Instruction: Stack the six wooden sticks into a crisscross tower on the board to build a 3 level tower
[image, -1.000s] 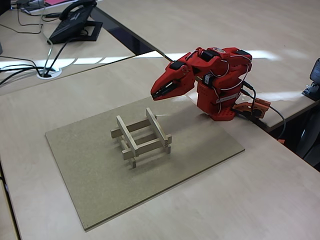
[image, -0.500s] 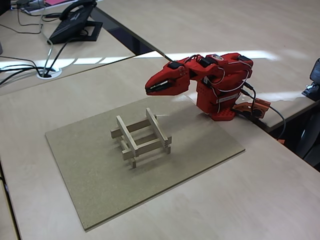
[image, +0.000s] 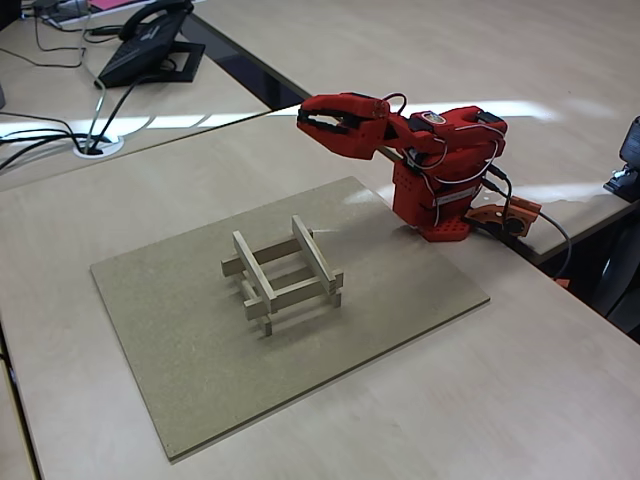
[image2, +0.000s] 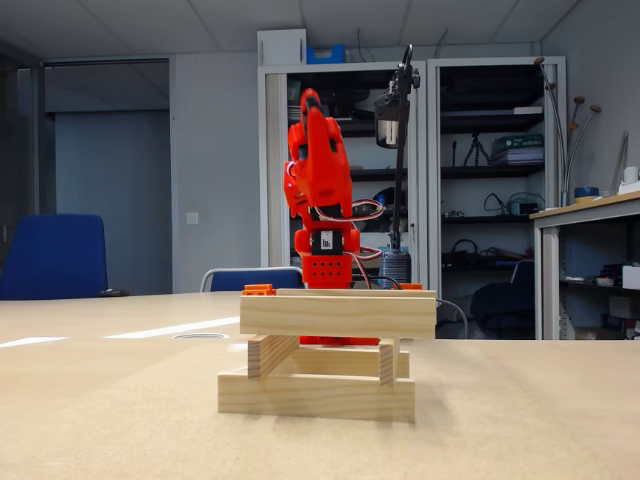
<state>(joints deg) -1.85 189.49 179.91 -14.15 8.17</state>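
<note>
Gripper (image: 312, 119): the jaws stand slightly parted, with a narrow dark gap visible between the fingers in a fixed view. Nothing sits between them and they touch nothing. The gripper hangs in the air, raised above and behind the tower (image: 282, 273), well apart from it, with its tips pointing toward the left of that view.

Tower: it stands on the board (image: 180, 380), near the board's middle. Six sticks are counted, two per level, three levels, each level crossing the one below. The top pair (image: 314, 249) runs from the near side to the far side of the board in that view.

View differences: the high fixed view shows the tower's open square plan, the board's outline and the red arm base (image: 435, 210) just beyond the board's far edge. The low fixed view shows the tower (image2: 328, 352) side-on, with one top stick (image2: 338, 315) across the front, and the arm (image2: 320, 190) rising directly behind it. There the jaw gap cannot be judged.
</note>
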